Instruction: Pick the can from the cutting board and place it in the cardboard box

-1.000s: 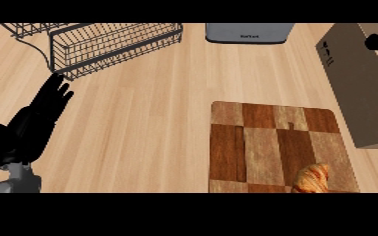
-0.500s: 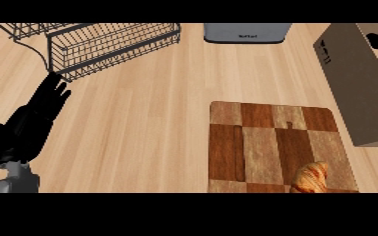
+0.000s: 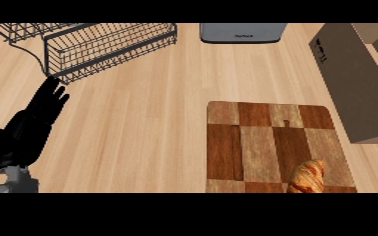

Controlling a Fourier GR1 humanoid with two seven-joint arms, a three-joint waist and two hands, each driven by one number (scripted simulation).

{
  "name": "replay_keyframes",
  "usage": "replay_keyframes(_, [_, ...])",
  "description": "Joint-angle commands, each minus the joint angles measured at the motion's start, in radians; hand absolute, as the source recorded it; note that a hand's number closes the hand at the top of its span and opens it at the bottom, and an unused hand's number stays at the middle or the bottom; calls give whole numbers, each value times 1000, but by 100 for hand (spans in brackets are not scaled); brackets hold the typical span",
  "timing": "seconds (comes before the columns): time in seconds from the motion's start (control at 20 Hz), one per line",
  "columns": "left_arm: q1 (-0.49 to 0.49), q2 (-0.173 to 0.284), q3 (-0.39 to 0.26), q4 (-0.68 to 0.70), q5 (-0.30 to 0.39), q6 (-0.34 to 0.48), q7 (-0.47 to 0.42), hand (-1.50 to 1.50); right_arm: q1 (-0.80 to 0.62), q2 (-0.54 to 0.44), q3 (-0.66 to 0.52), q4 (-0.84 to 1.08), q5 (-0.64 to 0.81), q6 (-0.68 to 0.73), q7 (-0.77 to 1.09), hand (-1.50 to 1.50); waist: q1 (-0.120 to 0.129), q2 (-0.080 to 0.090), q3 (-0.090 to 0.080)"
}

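The left hand [image 3: 37,117] rests released, fingers straight, near the table's left edge; a croissant [image 3: 308,176] lies on the cutting board's [image 3: 255,145] front right corner.

Quick count of what was on the table [image 3: 148,130]: one board [image 3: 269,147], one croissant [image 3: 308,176], one box [image 3: 348,75], one wire rack [image 3: 103,47], one grey appliance [image 3: 242,32], and just one hand [image 3: 37,120] showed.

Left robot hand [image 3: 33,122] open, fingers straight
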Motion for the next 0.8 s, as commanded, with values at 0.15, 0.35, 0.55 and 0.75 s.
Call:
replay_keyframes(0.15, [36, 14, 14, -81, 38, -15, 63, 0, 196, -21, -95, -226, -194, 106, -11, -150, -2, -3, 0])
replay_keyframes(0.35, [17, -13, -9, -8, -6, -7, 4, 0, 359, 26, -72, -425, -259, 215, 13, -150, -5, 0, 0])
replay_keyframes(0.55, [-10, -2, 11, -15, 18, -6, 36, 0, 405, -43, -110, -406, -355, 246, -18, -150, 6, 4, 0])
replay_keyframes(0.75, [59, -27, -7, -32, -19, -14, -27, 0, 514, -52, -137, -452, -407, 296, -54, -150, 6, 3, 0])
